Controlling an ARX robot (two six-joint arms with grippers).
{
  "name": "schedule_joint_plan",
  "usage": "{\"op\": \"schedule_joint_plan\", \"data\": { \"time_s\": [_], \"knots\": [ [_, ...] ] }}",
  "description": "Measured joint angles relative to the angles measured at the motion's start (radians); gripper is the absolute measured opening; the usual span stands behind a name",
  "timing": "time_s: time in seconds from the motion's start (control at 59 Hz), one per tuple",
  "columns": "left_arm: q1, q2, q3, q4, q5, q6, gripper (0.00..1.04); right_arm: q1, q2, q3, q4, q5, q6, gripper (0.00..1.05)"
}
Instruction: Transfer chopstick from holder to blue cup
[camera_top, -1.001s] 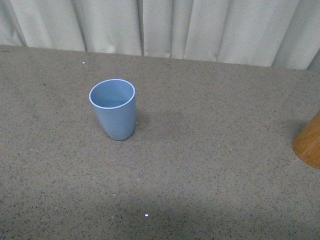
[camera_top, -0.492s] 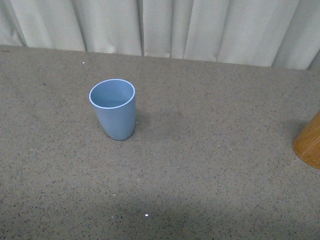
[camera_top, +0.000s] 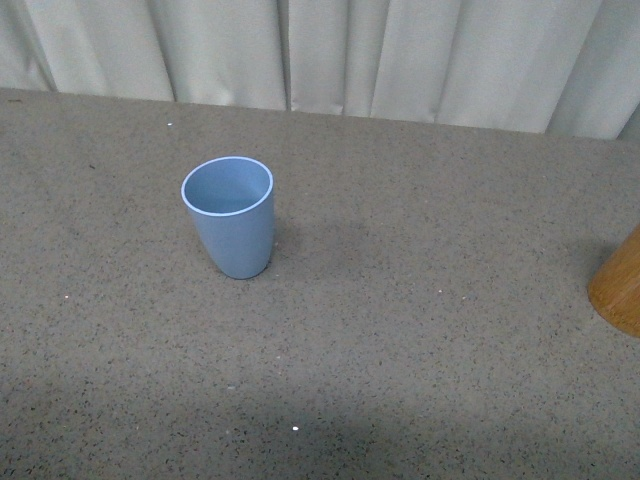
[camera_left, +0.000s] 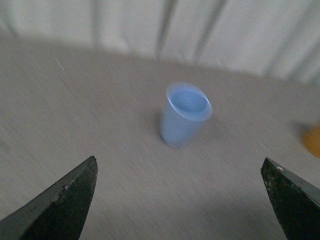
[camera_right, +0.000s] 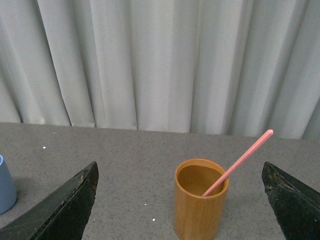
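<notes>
The light-blue cup (camera_top: 230, 215) stands upright and empty on the grey speckled table, left of centre in the front view. In the left wrist view, which is blurred, the blue cup (camera_left: 184, 114) sits ahead of my open left gripper (camera_left: 180, 172), well apart from its dark fingertips (camera_left: 75, 195). The tan wooden holder (camera_right: 201, 199) stands ahead of my open right gripper (camera_right: 180, 170), between its spread fingertips (camera_right: 282, 192) but beyond them. One pink chopstick (camera_right: 241, 161) leans out of the holder over its rim. Only an edge of the holder (camera_top: 620, 285) shows at the front view's right border.
Pale pleated curtains (camera_top: 330, 55) hang along the table's far edge. The grey speckled table (camera_top: 420, 330) stretches between the cup and the holder. A sliver of the blue cup (camera_right: 5, 185) shows at the edge of the right wrist view.
The front view has shifted very slightly, so the cup and holder sit a few pixels off from before. Nothing on the table has moved.
</notes>
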Motion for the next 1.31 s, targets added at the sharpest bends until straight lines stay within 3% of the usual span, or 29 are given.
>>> {"op": "schedule_joint_plan", "data": {
  "time_s": [0.068, 0.254, 0.526, 0.848, 1.306],
  "knots": [
    [-0.045, 0.126, 0.009, 0.089, -0.004, -0.074, 0.98, 0.000, 0.000, 0.000, 0.000, 0.002, 0.000, 0.95],
    [-0.232, 0.454, 0.082, 0.362, -0.190, -0.229, 0.98, 0.000, 0.000, 0.000, 0.000, 0.003, 0.000, 0.95],
    [-0.459, 0.874, 0.218, 0.487, -0.450, -0.314, 0.98, 0.000, 0.000, 0.000, 0.000, 0.003, 0.000, 0.95],
    [-0.543, 1.108, 0.344, 0.500, -0.599, -0.384, 0.98, 0.000, 0.000, 0.000, 0.000, 0.003, 0.000, 0.95],
    [-0.587, 1.200, 0.442, 0.475, -0.662, -0.435, 0.98, 0.000, 0.000, 0.000, 0.000, 0.003, 0.000, 0.95]
  ]
}}
